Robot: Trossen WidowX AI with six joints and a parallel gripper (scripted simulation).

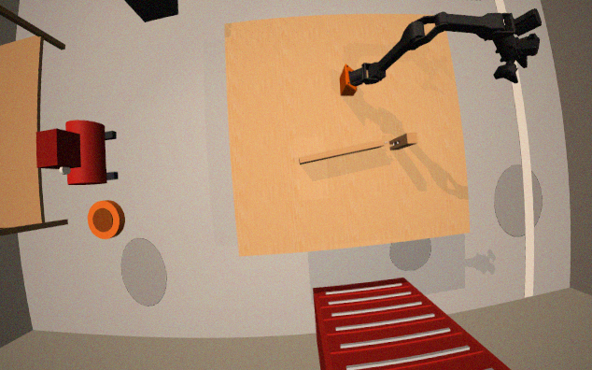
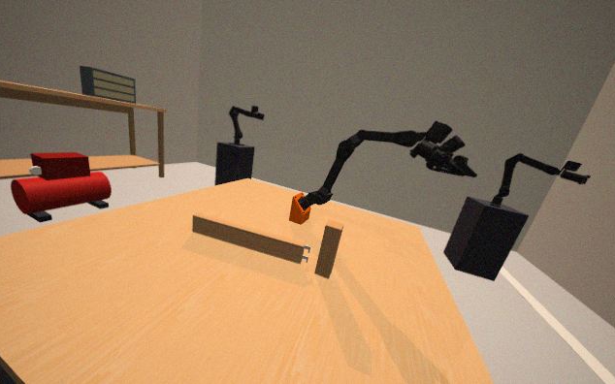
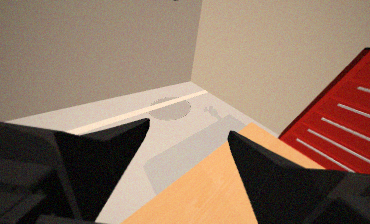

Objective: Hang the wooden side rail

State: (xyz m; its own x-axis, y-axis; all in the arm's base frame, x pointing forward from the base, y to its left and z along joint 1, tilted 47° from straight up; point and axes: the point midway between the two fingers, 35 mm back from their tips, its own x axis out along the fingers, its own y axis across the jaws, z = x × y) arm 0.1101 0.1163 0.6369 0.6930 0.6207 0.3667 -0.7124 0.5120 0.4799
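On the surface (image 1: 285,206) (image 2: 160,291) (image 3: 211,190), just beside the upright post (image 1: 401,141) (image 2: 329,249), apart from it: wooden rail (image 1: 341,153) (image 2: 247,239), 2 steel hooks (image 2: 307,254) facing the post. Beyond the surface's edge: end effector (image 1: 508,70) (image 2: 468,169) (image 3: 189,128), spread wide, holding nothing.

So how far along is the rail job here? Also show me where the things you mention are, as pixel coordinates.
Nothing of the hanging looks done: the rail (image 1: 341,154) (image 2: 247,240) lies on the table (image 1: 271,210) (image 2: 136,301), its hooks (image 2: 307,254) short of the post (image 1: 399,142) (image 2: 329,249). Nothing is in hand; the jaws are open, away from both. Left: grasp, hook on, release, withdraw.
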